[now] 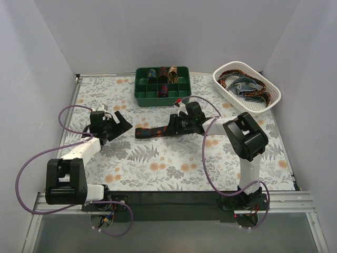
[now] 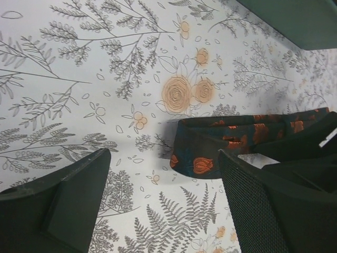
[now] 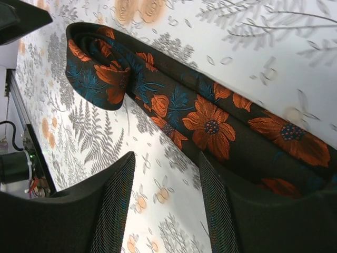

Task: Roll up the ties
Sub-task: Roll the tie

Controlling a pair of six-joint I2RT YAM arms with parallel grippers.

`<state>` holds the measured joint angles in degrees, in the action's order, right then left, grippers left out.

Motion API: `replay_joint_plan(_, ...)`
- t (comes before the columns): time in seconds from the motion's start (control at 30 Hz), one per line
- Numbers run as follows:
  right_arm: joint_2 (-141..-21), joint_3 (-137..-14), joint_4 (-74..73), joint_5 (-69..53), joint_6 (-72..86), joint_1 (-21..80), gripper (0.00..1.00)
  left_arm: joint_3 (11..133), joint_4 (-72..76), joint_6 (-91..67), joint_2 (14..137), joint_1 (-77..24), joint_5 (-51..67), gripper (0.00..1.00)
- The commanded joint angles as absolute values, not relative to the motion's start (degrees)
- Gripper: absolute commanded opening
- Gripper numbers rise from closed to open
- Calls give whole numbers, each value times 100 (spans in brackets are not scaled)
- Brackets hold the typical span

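Note:
A dark tie with orange flowers [image 1: 151, 132] lies flat across the middle of the table. Its left end is folded over itself [image 3: 97, 68]. My right gripper [image 1: 172, 126] is open and low over the tie's right part. In the right wrist view the gripper [image 3: 166, 205] has bare table between its fingers, and one finger [image 3: 247, 211] is on the tie's edge. My left gripper [image 1: 121, 122] is open and empty, just left of the tie's end. That end [image 2: 210, 150] shows ahead of the left gripper [image 2: 163, 203].
A green compartment tray [image 1: 141, 90] with rolled ties stands at the back centre; its corner [image 2: 295, 21] shows in the left wrist view. A white basket [image 1: 269, 99] of loose ties sits at the back right. Purple cables loop beside both arms.

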<state>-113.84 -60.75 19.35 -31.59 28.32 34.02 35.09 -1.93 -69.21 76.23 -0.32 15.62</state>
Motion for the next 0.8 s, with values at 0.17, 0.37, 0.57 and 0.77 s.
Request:
replay_joint_plan(0.17,-10749,-5967,888,-3427,1969,2962,50,3147,184,-7383,7295,-9,2469,77)
replay_joint_plan(0.37,-10626,-6529,888,-3797,2188,3032,50,2883,553,-7444,7321,-70,2865,77)
replay_joint_plan(0.57,-11003,-7048,923,-3955,2302,3322,50,2760,931,-7444,7523,-193,2883,78)
replay_joint_plan(0.77,-11381,-7216,1046,-3972,2373,3524,47,2856,1265,-7462,7909,-334,2988,78)
